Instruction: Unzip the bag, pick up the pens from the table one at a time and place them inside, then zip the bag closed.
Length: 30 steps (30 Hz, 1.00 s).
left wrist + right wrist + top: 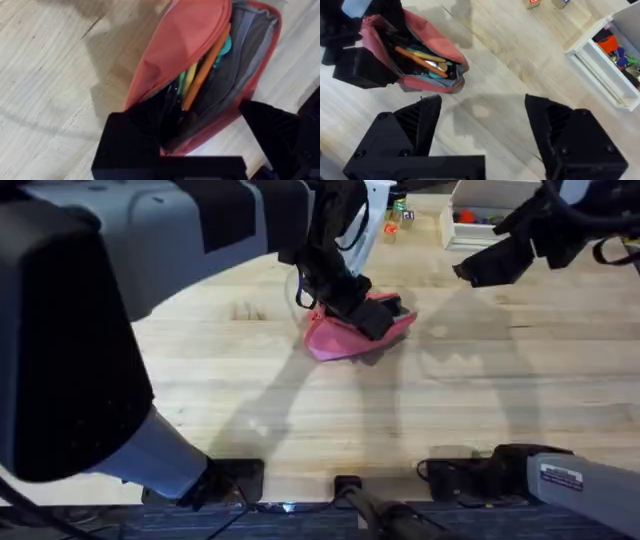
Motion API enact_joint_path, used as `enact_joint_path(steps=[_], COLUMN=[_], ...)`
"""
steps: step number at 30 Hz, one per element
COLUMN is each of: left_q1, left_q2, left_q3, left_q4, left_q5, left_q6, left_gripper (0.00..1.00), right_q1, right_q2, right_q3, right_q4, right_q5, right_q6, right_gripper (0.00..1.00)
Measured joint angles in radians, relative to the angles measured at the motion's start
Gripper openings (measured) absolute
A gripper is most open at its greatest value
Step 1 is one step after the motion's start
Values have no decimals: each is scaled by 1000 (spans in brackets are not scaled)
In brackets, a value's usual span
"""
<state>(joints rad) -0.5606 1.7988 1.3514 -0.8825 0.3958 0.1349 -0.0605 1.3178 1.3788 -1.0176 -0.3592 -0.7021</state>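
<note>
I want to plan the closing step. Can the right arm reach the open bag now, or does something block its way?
Probably yes. The right gripper hangs open above bare table beside the bag. However, the left gripper already sits at the bag's open mouth, so space there is tight.

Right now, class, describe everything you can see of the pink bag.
The bag is a pink soft fabric pouch with a grey lining, lying on the light wood table near its middle. Its zipper is open, the mouth gaping. Inside lie an orange pen and other pens in yellow, green and teal. The left gripper is at its open end, one finger inside the mouth, its fingers apart.
</note>
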Motion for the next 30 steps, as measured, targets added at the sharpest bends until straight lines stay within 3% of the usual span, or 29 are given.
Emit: enact_joint_path(steps=[3, 9, 16, 25, 26, 30], left_q1=[0, 0, 23, 116, 156, 230], left_q2=[0, -14, -144, -280, -303, -315], left_q3=[0, 0, 0, 0, 0, 0], left_q4=[0, -5, -24, -170, -199, -240], left_q5=[1, 7, 7, 6, 7, 9], left_q6=[9, 92, 196, 418, 484, 555], left_gripper=[994, 995, 995, 995, 995, 995], right_q1=[0, 0, 0, 52, 99, 149], right_q2=[0, 0, 0, 0, 0, 0], right_q3=[0, 0, 0, 0, 0, 0], right_q4=[0, 0, 0, 0, 0, 0], right_q5=[0, 0, 0, 0, 0, 0], right_q6=[0, 0, 0, 0, 0, 0], right_gripper=[996, 996, 996, 996, 996, 996])
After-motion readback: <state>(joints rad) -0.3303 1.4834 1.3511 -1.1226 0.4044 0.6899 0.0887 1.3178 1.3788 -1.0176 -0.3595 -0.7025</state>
